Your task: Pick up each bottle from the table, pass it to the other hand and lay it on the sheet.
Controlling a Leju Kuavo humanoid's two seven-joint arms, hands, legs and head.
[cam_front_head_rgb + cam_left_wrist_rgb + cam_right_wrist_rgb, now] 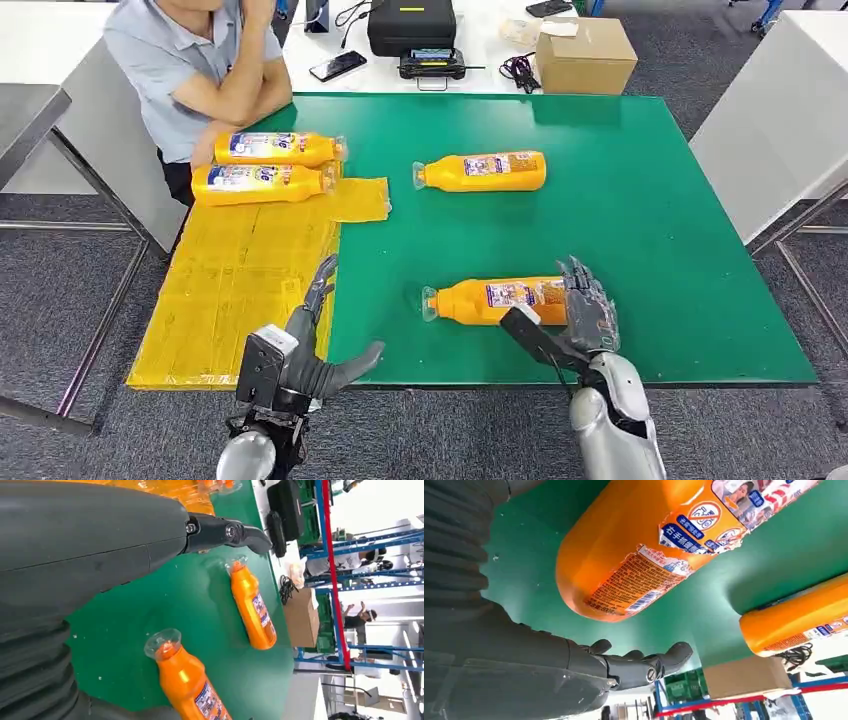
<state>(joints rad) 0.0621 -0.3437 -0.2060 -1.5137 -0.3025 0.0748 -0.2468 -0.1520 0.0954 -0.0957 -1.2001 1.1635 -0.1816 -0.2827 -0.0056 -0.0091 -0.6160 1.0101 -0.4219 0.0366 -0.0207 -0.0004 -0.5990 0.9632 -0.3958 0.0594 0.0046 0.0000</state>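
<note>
Fingers (588,290) spread open beside one of four bottles (492,300); two lie on one sheet (230,290).

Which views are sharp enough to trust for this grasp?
Head view: evenly lit, sharp. Right wrist view: near bottle fills the frame, label readable, background washed out. Left wrist view: bottles sharp, bright windows overexposed, left hand a dark mass up close.

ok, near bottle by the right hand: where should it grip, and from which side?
Grip the near bottle around its wide labelled body, not the narrow neck. It lies on its side on the green mat, cap toward the robot's left and base beside the right hand. Probably best from above at the base end, fingers over the far side.
</note>
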